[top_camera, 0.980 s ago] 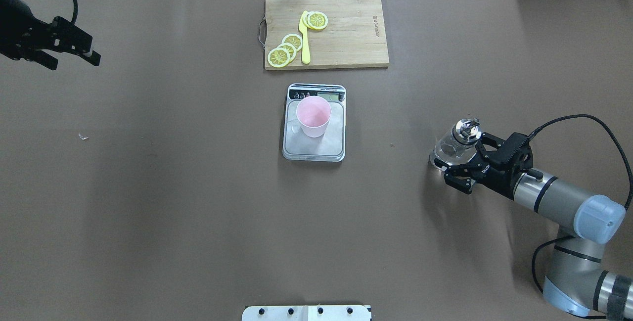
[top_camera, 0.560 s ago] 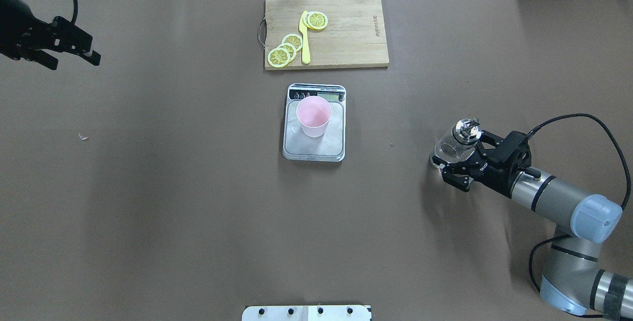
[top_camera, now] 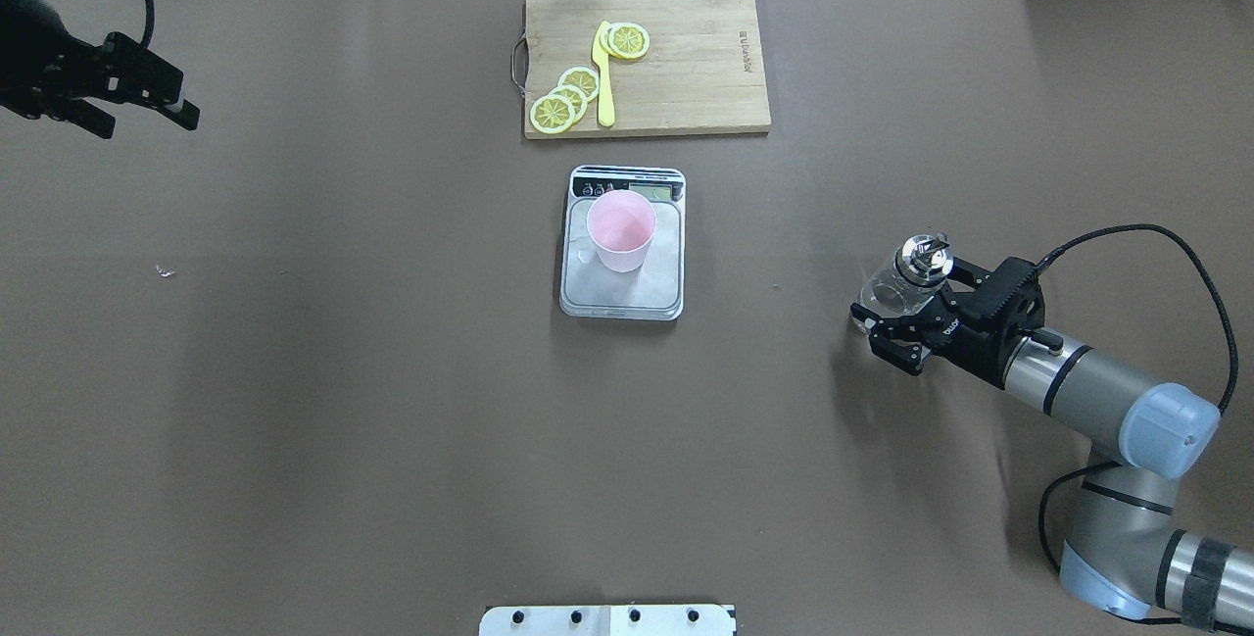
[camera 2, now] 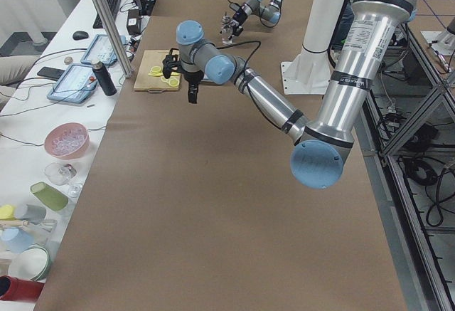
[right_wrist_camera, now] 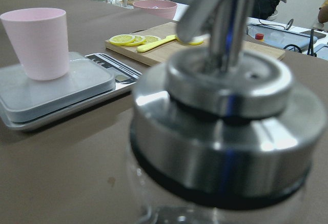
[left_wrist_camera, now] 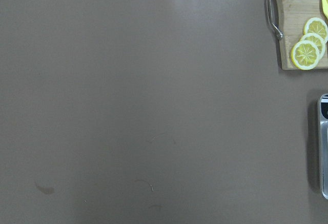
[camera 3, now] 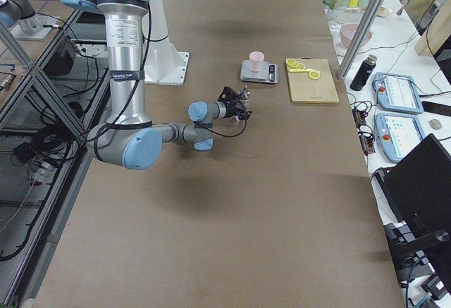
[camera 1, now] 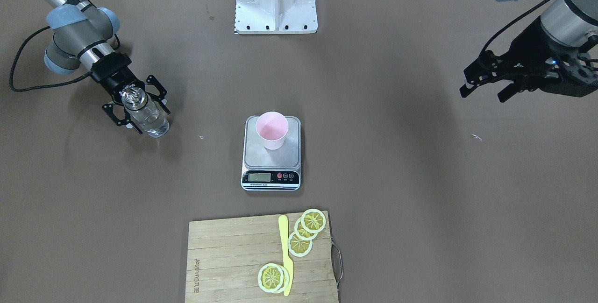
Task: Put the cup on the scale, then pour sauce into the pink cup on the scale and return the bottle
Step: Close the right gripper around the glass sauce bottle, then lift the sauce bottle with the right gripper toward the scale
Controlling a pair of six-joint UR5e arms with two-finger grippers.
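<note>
My right gripper (top_camera: 882, 322) is spread around the bottle (top_camera: 896, 288), which stands upright on the table (top_camera: 392, 371) between my jaws. I can't quite tell whether either jaw touches the glass. Well beyond the bottle, the cup (top_camera: 621, 229) sits on the scale (top_camera: 627, 303). My left gripper (top_camera: 147, 123) hangs spread and empty, far from both.

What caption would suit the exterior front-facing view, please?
Pink cup sits on the scale; the open right pincer flanks the bottle.
</note>
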